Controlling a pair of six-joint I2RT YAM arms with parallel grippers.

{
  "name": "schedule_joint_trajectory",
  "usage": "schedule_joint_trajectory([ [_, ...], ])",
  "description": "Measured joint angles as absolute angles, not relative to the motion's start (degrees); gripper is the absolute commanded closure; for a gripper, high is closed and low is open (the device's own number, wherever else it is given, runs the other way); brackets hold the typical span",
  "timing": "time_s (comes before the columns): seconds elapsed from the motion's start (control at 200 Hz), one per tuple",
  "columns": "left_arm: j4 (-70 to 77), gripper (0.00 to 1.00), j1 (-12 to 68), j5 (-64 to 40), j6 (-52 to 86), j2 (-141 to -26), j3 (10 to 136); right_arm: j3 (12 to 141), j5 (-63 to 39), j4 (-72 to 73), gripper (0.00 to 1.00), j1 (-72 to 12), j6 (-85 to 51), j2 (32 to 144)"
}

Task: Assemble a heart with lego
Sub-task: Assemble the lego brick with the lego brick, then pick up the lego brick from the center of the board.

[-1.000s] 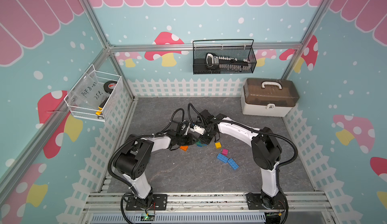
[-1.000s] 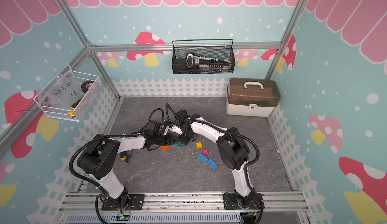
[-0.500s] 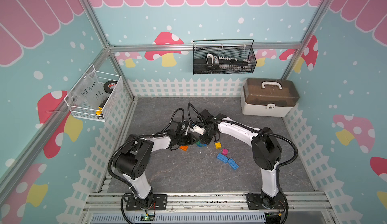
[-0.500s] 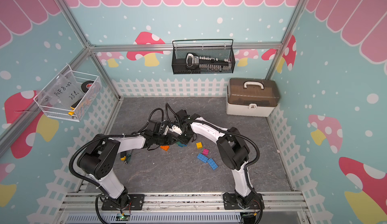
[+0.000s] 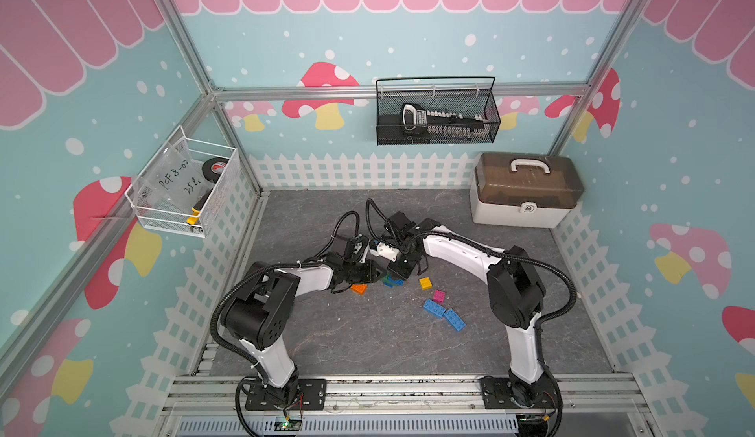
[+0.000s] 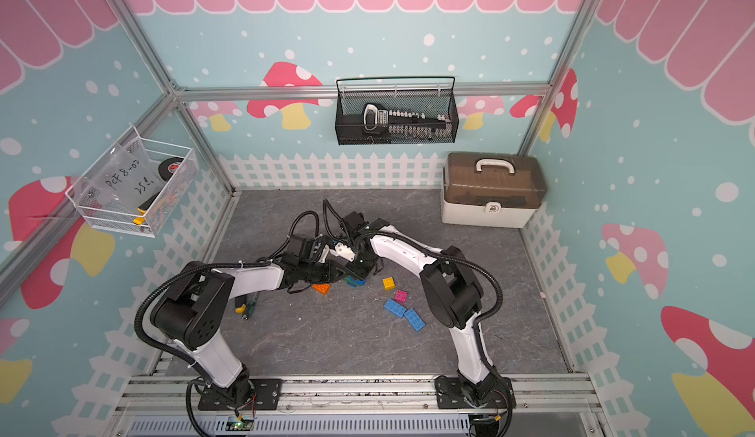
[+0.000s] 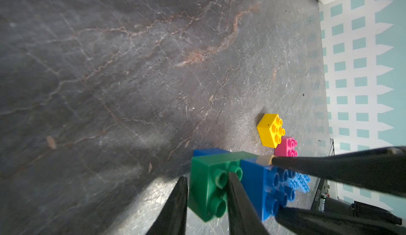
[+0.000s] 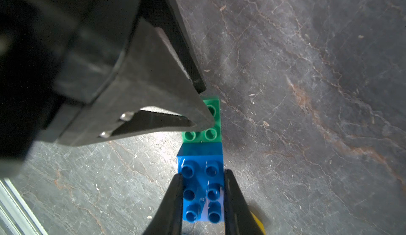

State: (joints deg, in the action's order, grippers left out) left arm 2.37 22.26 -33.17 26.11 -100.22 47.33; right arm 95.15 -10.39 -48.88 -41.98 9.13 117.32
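Right end effector (image 8: 203,174) pinches blue brick (image 8: 202,190) by side edges, apparently abutting green brick (image 8: 211,132).

1. Both top views: mounted high above the bench (image 5: 367,341) front edge, angled down toward the back edge, distant, covering the same whole bench.
2. Left wrist view: close, low, facing the right edge.
3. Right wrist view: very close, facing down.
4. Both wrist views share the green brick (image 7: 206,185) and blue brick (image 8: 202,163).
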Motion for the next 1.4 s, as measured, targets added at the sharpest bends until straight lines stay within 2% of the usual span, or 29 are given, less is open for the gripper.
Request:
schedule_joint_trajectory([
  [0.16, 2.37, 0.71, 22.24, -33.15, 26.11, -100.22, 47.35, 95.7, -10.37, -49.5, 0.74, -41.98, 9.21, 117.71],
  [0.245, 2.37, 0.71, 22.24, -33.15, 26.09, -100.22, 47.35, 95.7, -10.35, -49.41, 0.62, -41.98, 9.06, 117.71],
  [0.43, 2.28, 0.7, 22.26, -33.1, 25.87, -100.2, 47.35, 92.71, -10.07, -46.06, 0.53, -41.93, 8.14, 116.9],
  [0.57, 2.2, 0.7, 22.26, -32.97, 25.65, -100.16, 47.35, 88.4, -10.11, -43.77, 0.5, -41.67, 6.92, 111.83],
  [0.715, 2.09, 0.7, 22.26, -32.82, 25.43, -100.05, 47.35, 82.74, -8.88, -40.12, 0.49, -41.25, 4.75, 100.09],
  [0.926, 1.67, 0.7, 22.33, -32.56, 25.26, -99.85, 47.35, 66.52, -3.44, -36.16, 0.49, -39.57, -1.98, 86.37],
  [1.106, 1.65, 0.7, 22.39, -32.49, 25.26, -99.85, 47.35, 52.38, 0.32, -38.72, 0.46, -38.7, -8.43, 80.09],
  [1.246, 1.63, 0.69, 22.44, -32.36, 25.26, -99.79, 47.35, 50.0, 2.5, -40.4, 0.4, -38.7, -12.12, 77.25],
  [1.401, 1.52, 0.69, 22.52, -32.12, 25.26, -99.68, 47.35, 48.75, 3.38, -40.25, 0.39, -38.68, -14.81, 77.87],
])
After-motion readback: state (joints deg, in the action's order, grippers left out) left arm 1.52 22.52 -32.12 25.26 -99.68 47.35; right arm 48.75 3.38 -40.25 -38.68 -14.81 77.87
